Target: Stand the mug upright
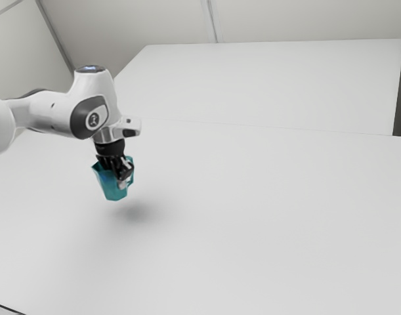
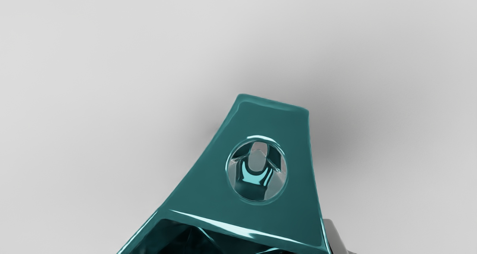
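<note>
My gripper (image 1: 124,176) is at the exterior view's left, closed on the wall of a teal, faceted mug (image 1: 111,186). The mug hangs above the table, its wide mouth up and its narrower base down, leaning a little; its handle is on the exterior view's right side. In the wrist view the mug (image 2: 275,213) shows a flat side with a round hole and part of its dark inside. There my gripper (image 2: 328,246) has one grey fingertip (image 2: 335,239) outside the mug's wall; the other is hidden by the mug.
The broad white table (image 1: 253,216) lies under the mug, with a soft shadow beneath and slightly to the exterior view's right of it. A pale raised surface (image 1: 266,85) stands farther back, before light walls. A dark-edged item (image 1: 6,308) touches the exterior view's lower left corner.
</note>
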You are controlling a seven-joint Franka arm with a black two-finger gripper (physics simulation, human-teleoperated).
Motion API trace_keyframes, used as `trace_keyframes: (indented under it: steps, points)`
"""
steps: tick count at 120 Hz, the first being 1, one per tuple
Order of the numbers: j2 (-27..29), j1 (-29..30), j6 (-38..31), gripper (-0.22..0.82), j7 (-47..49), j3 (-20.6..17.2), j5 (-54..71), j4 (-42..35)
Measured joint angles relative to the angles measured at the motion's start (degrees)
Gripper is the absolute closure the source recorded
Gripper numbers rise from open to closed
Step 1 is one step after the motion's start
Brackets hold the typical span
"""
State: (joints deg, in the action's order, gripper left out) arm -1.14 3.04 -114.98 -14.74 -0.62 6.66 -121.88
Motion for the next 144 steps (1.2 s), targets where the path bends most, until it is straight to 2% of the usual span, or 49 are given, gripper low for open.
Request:
trace_keyframes:
  steps: [37,67,136,144]
  points:
    - [-0.94,-2.17,-5.07,0.78,7.12,-0.92,1.00,-2.76]
    - [-1.93,-1.63,-7.04,0.78,11.65,-1.14,1.12,-3.85]
    - [-4.99,-3.88,-11.02,0.78,17.69,-1.14,1.19,-4.18]
    - [-4.92,-4.11,-11.41,0.73,18.01,-1.19,1.01,-4.18]
